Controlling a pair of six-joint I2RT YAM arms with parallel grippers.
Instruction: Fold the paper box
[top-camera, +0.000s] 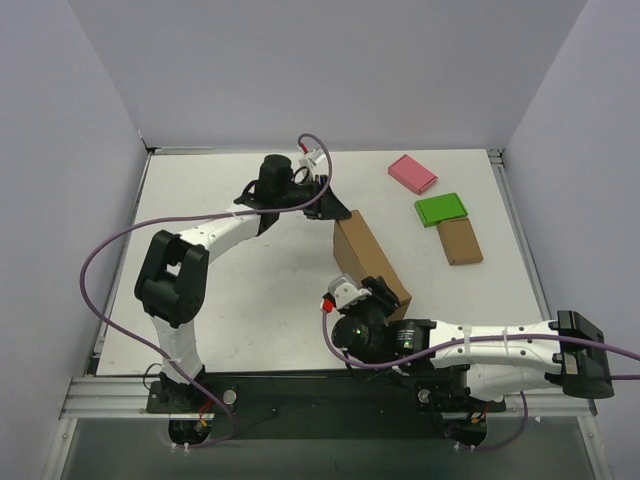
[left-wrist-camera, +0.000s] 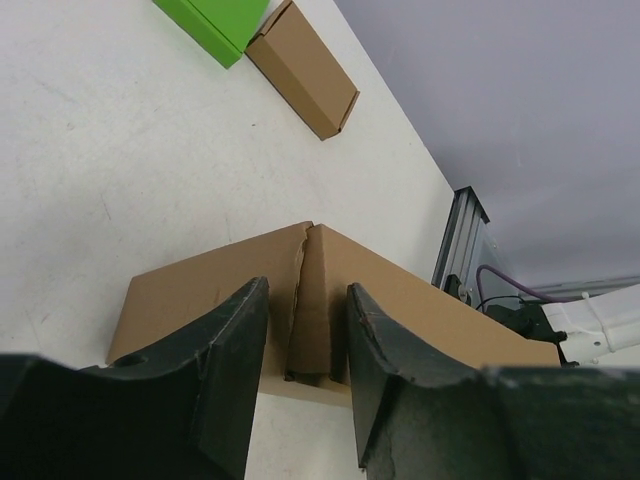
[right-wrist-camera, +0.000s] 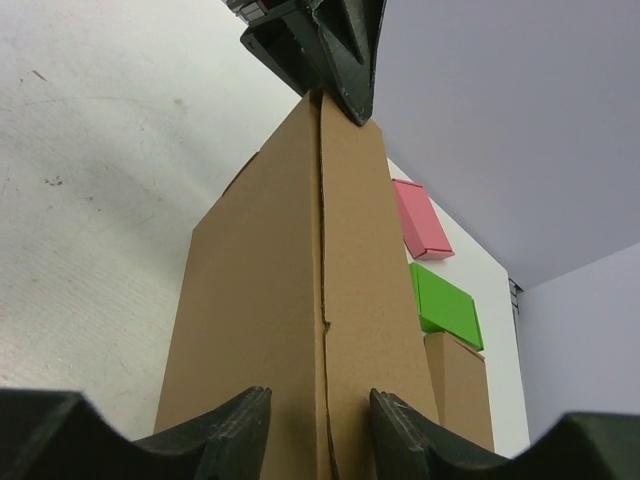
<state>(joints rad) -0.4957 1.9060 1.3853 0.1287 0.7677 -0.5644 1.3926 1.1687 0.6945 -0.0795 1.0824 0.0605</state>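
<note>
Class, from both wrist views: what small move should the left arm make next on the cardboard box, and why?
Probably close the left gripper a little: the paper box shows two flaps meeting at a seam between those jaws, while the right gripper straddles the other end.

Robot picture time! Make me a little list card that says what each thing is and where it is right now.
paper box: partly folded, long brown shape on the middle of the table, seam along its top
left tool: at the box's far end, straddling the seam; grip unclear
right tool: at the box's near end, straddling the seam; grip unclear
pink block: far right of table
green block: just nearer than pink
small brown block: beside green, nearer still
</note>
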